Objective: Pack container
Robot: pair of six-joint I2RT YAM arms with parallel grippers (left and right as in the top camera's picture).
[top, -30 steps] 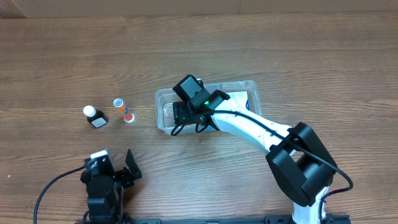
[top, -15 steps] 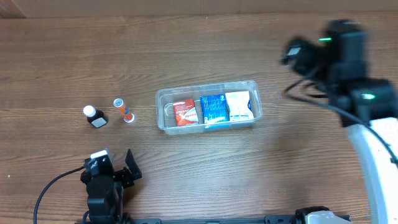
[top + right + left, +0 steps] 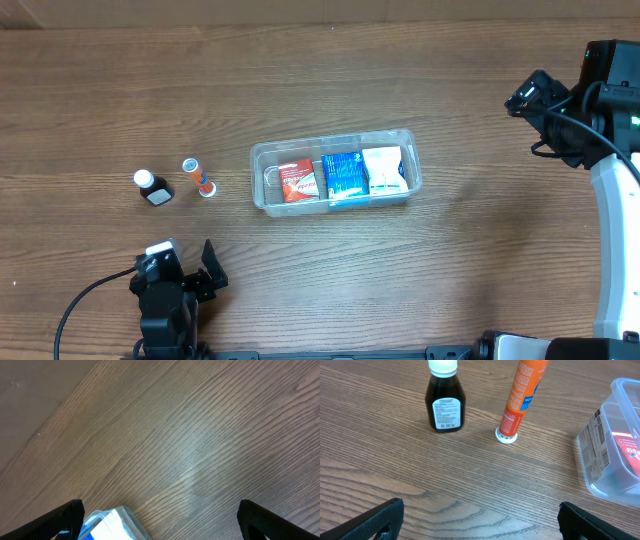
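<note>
While the left gripper and right gripper hang with jaws spread wide, the clear, round-cornered plastic container sits mid-table on the grained wooden table, three boxes side by side inside, an orange tube and dark bottle standing to its left.

Two robot arms, black and white.
Black-shelled left arm, white patch on top, black cable trailing; black two-finger left gripper; white-tubed right arm, black joints, looped black cables.

There are one clear container, three small boxes, one dark bottle and one orange tube.
</note>
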